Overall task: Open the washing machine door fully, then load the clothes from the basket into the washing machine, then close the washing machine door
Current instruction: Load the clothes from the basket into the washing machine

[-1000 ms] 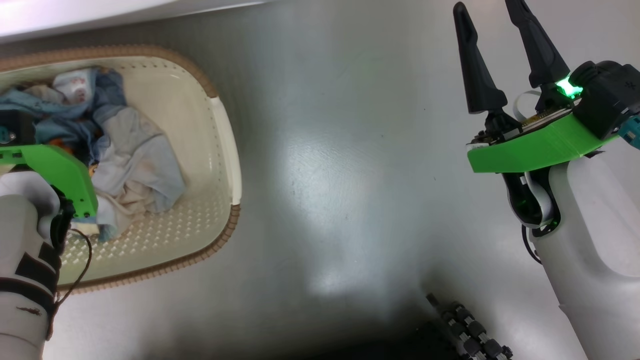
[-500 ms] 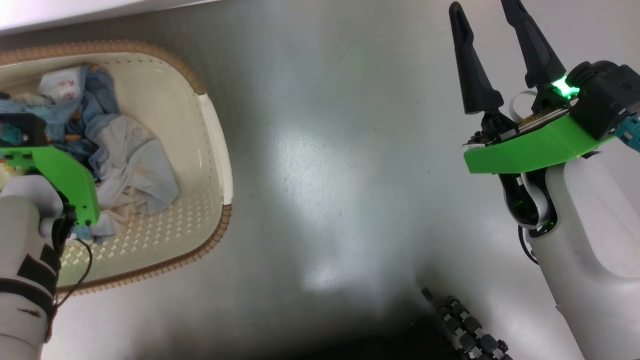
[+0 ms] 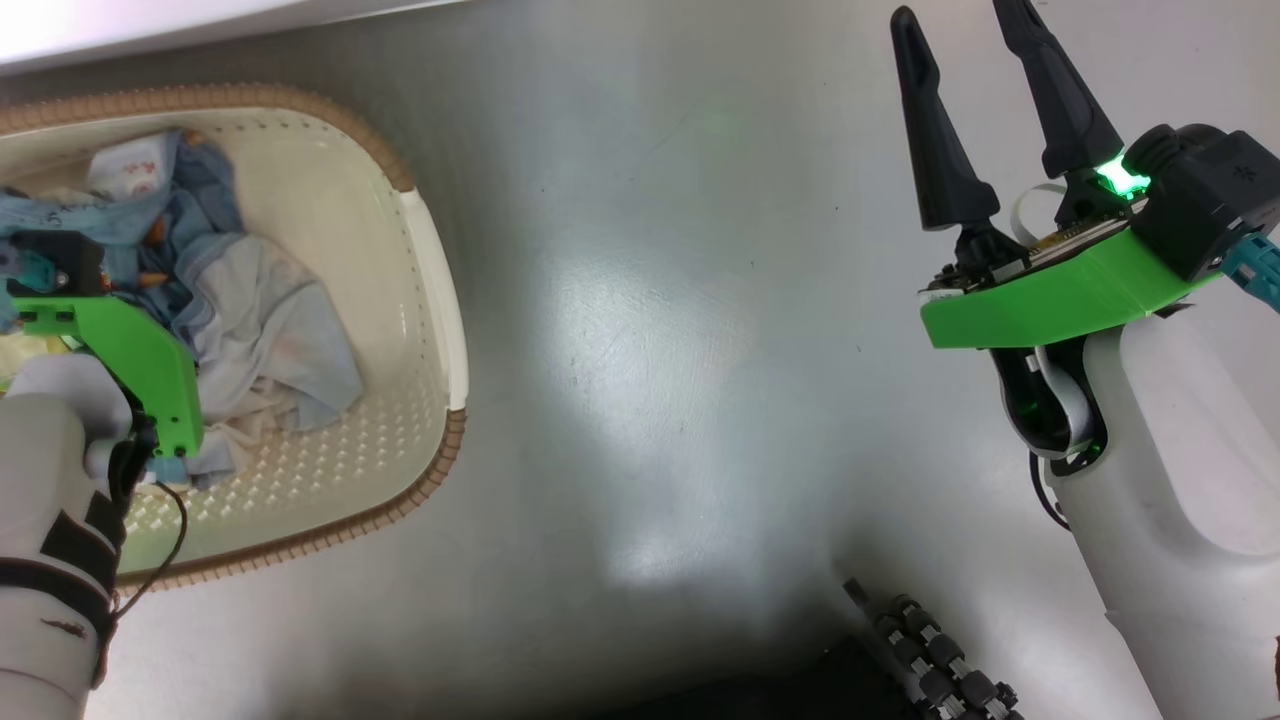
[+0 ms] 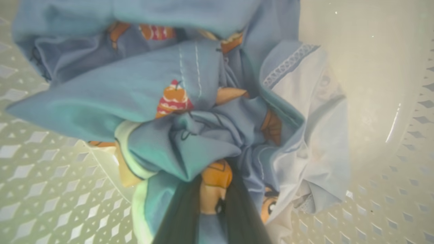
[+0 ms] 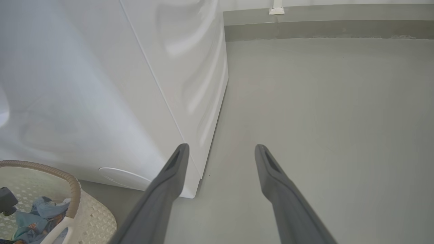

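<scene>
The cream basket [image 3: 440,300] with a brown rim stands on the floor at the left and holds the light blue clothes [image 3: 260,330]. My left wrist, with its green mount, reaches down into the pile. In the left wrist view my left gripper [image 4: 212,184] is shut on a fold of the clothes [image 4: 190,101], an orange bear patch pinched between its dark fingers [image 4: 176,217] above the basket [image 4: 51,169] floor. My right gripper [image 3: 955,30] hangs open and holds nothing over bare floor at the right. The white washing machine [image 5: 101,84] rises behind the basket [image 5: 73,189]; its door is out of view.
Grey glossy floor [image 3: 650,350] spreads between the basket and my right arm. A dark ribbed part of my base [image 3: 940,660] shows at the bottom. In the right wrist view my right gripper [image 5: 221,148] points past the washer's corner toward a grey skirting [image 5: 322,27].
The head view has shifted slightly. My left gripper has closed on the clothes in the basket. The right gripper stays open in the same place.
</scene>
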Controlling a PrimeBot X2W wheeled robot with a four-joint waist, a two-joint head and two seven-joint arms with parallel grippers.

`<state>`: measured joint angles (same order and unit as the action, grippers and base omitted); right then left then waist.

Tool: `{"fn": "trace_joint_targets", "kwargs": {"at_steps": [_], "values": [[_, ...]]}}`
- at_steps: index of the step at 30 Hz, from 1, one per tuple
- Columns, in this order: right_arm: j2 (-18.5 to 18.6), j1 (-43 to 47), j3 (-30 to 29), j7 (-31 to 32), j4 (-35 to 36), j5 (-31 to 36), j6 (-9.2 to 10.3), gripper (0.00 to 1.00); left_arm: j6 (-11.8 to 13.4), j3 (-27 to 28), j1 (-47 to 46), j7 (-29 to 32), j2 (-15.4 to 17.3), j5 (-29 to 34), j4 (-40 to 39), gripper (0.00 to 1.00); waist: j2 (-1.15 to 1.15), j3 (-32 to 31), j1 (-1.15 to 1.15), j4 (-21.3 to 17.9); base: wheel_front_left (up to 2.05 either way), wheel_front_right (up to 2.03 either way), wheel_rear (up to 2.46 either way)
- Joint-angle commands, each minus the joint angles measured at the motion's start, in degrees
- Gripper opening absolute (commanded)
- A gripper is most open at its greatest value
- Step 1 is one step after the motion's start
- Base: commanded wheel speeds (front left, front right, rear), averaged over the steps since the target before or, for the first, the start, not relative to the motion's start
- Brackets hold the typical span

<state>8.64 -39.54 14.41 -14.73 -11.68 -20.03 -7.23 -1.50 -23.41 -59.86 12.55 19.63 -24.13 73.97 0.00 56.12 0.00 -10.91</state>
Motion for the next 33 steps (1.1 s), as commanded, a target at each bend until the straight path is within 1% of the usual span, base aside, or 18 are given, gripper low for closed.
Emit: {"fn": "trace_joint_targets", "kwargs": {"at_steps": [1, 7, 14, 21, 27, 28, 29, 30, 33], "values": [[-0.33, 1.37, 0.80, -0.27, 0.96, 0.40, -0.25, 1.00, -0.19, 0.87, 2.32, -0.55, 2.14, -0.02, -0.02, 0.00, 0.00, -0.16, 0.00, -0.01, 0.00, 0.00, 0.00], [-0.43, 1.43, 0.60, -0.27, 0.73, 0.24, -0.25, 1.00, -1.05, 1.50, 3.21, -2.90, 1.31, -1.46, -0.02, 0.00, 0.00, -2.54, 0.00, 0.29, 0.00, 0.00, 0.00], [-0.76, 2.07, 0.50, -0.27, 0.40, -0.34, -0.25, 1.00, -3.05, 2.31, 5.09, -6.56, 0.67, -3.34, -0.01, 0.00, 0.00, -7.15, 0.00, 0.43, 0.00, 0.00, 0.00], [-0.75, 4.39, 0.12, -0.27, -0.93, -1.34, -0.25, 1.00, -5.23, 1.67, 7.72, -12.96, -0.75, -4.42, -0.61, 0.00, 0.00, -13.77, 0.00, 1.03, 0.00, 0.00, 0.00], [-0.52, 6.29, -0.13, -0.27, -1.81, -2.08, -0.25, 1.00, -5.86, 1.32, 10.41, -16.32, -1.84, -6.07, -1.19, 0.00, 0.00, -19.21, 0.00, 1.61, 0.00, 0.00, 0.00], [-0.52, 6.29, -0.13, -0.27, -1.81, -2.08, -0.25, 1.00, -5.86, 1.32, 10.41, -16.32, -1.84, -6.07, -1.19, 0.00, 0.00, -19.21, 0.00, 1.61, 0.00, 0.00, 0.00], [-0.40, 6.99, -0.23, -0.27, -2.09, -2.32, -0.25, 1.00, -5.93, 1.11, 11.43, -17.22, -2.11, -6.69, -1.56, 0.00, 0.00, -21.06, 0.00, 1.81, 0.00, 0.00, 0.00], [-0.40, 6.99, -0.23, -0.27, -2.09, -2.32, -0.25, 1.00, -5.93, 1.11, 11.43, -17.22, -2.11, -6.69, -1.56, 0.00, 0.00, -21.06, 0.00, 1.81, 0.00, 0.00, 0.00], [-0.05, 8.32, -0.52, -0.27, -2.65, -2.72, -0.25, 1.00, -5.96, 0.45, 13.48, -18.54, -2.83, -8.13, -3.25, 0.00, 0.00, -23.96, 0.00, 2.24, 0.00, 0.00, 0.00]]}}
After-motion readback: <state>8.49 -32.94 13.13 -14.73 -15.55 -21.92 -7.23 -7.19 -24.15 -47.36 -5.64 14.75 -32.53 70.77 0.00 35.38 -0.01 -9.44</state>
